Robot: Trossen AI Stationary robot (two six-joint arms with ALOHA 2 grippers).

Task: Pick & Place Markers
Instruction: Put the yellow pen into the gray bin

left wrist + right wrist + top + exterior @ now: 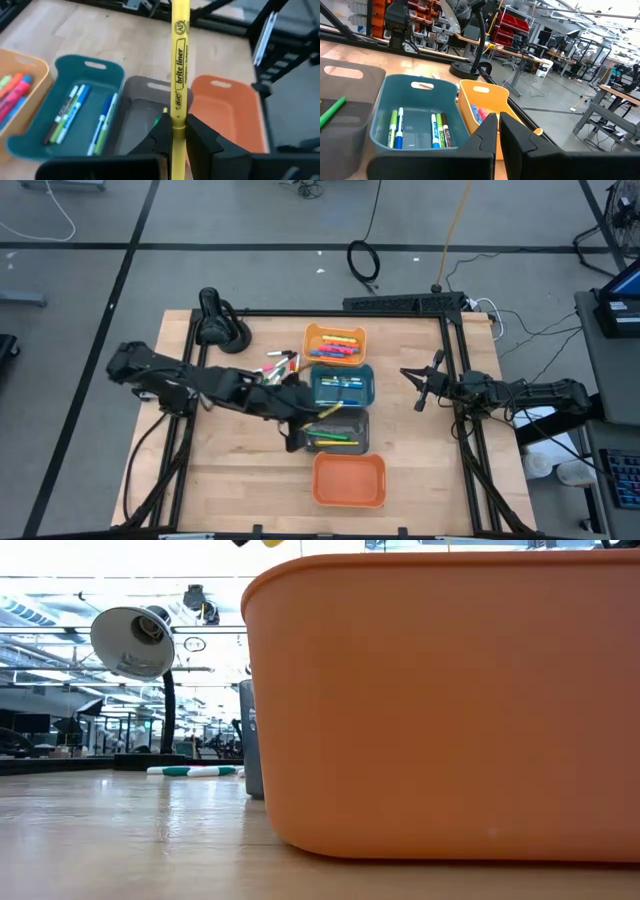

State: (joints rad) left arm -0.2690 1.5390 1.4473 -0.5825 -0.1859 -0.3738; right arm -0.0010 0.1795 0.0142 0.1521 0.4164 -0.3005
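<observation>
Item one, your left gripper [178, 131]: it is clamping a yellow marker [179, 65] between its fingers, the barrel sticking straight out past the fingertips (printed side facing the wrist camera), above the grey bin [342, 431]. Loose markers [281, 366] are lying on the table [230, 470] behind that arm. Item two, the bins: light orange bin [335, 344], teal bin [342, 385] and grey bin are holding markers. Item three, your right gripper [419, 387]: it is waiting at the table's right edge, fingers together, gripping nothing.
</observation>
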